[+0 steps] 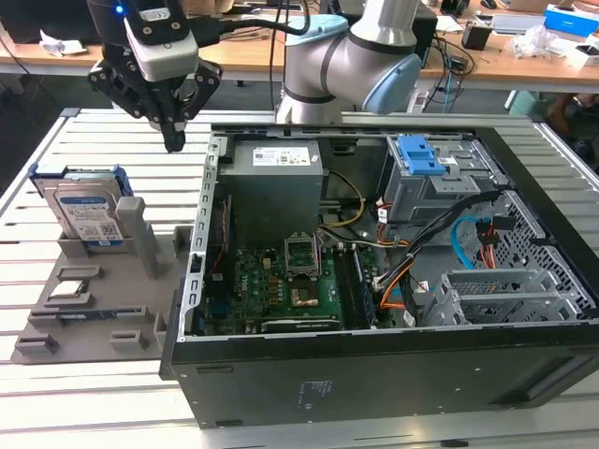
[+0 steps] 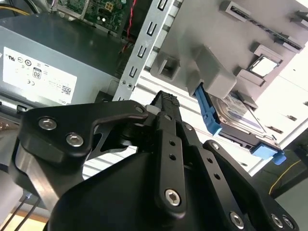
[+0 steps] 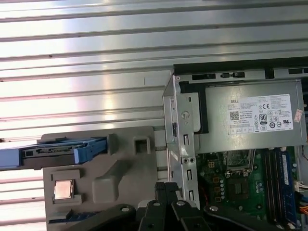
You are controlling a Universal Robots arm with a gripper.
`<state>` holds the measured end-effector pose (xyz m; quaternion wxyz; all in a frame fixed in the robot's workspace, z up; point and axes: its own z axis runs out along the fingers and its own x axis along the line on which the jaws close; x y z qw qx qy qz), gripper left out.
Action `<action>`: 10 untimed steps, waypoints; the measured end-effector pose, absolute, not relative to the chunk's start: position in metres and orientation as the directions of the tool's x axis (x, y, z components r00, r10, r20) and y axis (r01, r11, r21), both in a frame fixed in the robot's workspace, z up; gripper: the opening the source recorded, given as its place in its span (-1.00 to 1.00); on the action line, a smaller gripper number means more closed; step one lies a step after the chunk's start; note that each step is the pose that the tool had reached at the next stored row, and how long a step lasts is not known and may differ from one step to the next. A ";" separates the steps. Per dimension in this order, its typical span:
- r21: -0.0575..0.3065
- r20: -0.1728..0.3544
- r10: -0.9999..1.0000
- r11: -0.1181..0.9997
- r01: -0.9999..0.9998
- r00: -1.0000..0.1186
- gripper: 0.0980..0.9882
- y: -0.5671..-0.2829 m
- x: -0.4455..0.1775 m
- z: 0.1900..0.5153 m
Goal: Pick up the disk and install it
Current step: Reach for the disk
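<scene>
A: Near edge of the table (image 1: 65, 412)?
B: Bare slats. The grey tray (image 1: 98, 267) sits toward the exterior view's left side, just beside the case (image 1: 199, 281) wall. A small chip (image 1: 73, 292) lies in a near pocket of the tray. Not our part.
A: Disk?
B: The disk (image 1: 87, 210) stands on edge at the tray's far end, blue rail round it, label facing the near edge. In the first wrist view the disk (image 3: 62, 153) reads edge-on. Its long axis runs across the tray, pointing at the case wall.
A: Crowding?
B: A grey post (image 1: 131, 229) stands just beside its case-side end. The top edge is open, with nothing over it.
A: Gripper?
B: The gripper (image 1: 174, 140) hangs beyond the tray's far end, higher than the disk, near the case's far corner. Fingers pressed together, nothing between them.
A: Bearing?
B: From the tips, the disk lies lower, nearer, and toward the exterior view's left. Open air between the two, I judge. The case wall is the tight side; the table's outer edge gives room.
A: Farthest?
B: The arm (image 1: 351, 65), behind the case's far edge.
</scene>
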<state>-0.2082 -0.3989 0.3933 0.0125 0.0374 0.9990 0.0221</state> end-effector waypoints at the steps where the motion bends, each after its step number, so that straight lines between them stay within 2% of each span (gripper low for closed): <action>1: 0.045 -0.023 0.075 0.996 0.074 -0.997 -0.98 -0.399 -0.211 0.393; 10: 0.045 -0.023 0.075 0.996 0.074 -0.997 -0.98 -0.399 -0.235 0.393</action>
